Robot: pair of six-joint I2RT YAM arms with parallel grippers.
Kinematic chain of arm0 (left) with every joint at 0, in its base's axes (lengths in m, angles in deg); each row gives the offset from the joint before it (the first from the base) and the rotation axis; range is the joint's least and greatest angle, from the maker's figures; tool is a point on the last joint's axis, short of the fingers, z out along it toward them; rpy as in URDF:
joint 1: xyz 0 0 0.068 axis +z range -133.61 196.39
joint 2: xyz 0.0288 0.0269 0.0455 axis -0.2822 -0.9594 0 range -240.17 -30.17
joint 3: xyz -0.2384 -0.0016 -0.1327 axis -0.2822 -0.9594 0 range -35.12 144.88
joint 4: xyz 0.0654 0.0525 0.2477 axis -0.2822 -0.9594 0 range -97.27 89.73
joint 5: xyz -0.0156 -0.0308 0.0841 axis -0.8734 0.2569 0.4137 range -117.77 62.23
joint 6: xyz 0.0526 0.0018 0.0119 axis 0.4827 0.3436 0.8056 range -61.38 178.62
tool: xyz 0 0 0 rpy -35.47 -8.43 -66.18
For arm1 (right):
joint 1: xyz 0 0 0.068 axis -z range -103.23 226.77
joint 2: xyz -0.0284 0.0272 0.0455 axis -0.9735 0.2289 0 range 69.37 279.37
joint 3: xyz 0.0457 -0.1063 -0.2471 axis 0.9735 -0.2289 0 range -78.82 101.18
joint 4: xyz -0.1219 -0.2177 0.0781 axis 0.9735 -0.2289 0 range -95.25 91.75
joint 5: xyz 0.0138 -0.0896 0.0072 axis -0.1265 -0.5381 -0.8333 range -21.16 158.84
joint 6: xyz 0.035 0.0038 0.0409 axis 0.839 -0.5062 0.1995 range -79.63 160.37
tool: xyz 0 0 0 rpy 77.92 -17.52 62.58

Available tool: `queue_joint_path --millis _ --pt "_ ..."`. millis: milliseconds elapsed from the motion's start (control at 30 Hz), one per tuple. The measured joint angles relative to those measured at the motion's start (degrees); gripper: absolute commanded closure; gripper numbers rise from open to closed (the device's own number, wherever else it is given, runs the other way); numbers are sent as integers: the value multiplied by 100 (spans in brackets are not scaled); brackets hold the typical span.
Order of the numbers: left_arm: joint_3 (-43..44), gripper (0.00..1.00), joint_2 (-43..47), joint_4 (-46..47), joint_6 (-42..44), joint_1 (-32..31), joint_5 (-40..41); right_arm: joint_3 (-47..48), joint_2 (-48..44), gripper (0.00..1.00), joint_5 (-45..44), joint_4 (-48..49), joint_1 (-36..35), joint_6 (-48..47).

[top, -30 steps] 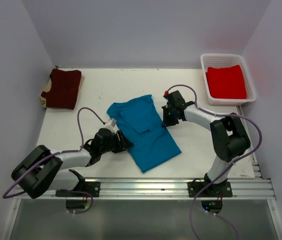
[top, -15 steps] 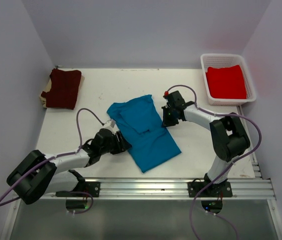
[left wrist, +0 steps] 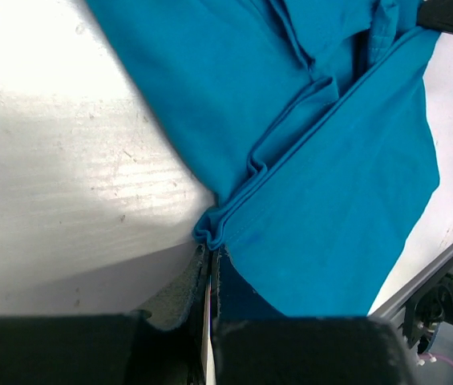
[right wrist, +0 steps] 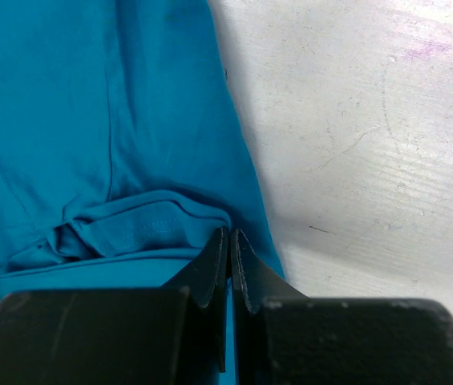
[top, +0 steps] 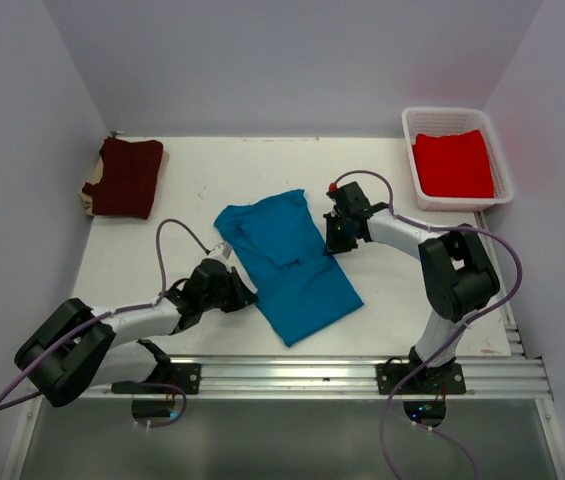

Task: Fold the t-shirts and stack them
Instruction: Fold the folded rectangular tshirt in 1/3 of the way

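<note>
The teal-blue t-shirt (top: 287, 265) lies partly folded in the middle of the white table, long axis running toward the front right. My left gripper (top: 246, 297) is low at its left edge, shut on a bunched fold of the hem (left wrist: 210, 233). My right gripper (top: 334, 244) is at the shirt's right edge, shut on a pinch of the same teal cloth (right wrist: 130, 224). The dark maroon t-shirt (top: 127, 177) lies folded at the back left. The bright red t-shirt (top: 453, 165) lies in the basket.
The white mesh basket (top: 457, 112) stands at the back right corner. A metal rail (top: 362, 372) runs along the table's front edge by the arm bases. Walls close in the left, back and right sides.
My left gripper has slid slightly along the shirt's left edge and closed on the hem. The right gripper and the shirt have stayed where they were.
</note>
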Motion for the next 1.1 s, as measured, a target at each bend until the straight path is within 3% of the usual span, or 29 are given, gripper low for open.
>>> queue_joint_path --millis 267,1100 --pt "273 100 710 -721 0 -208 103 0 0 100 0 -2 0 2" --pt "887 100 188 -540 341 -291 223 0 -509 100 -308 -131 4 -39"
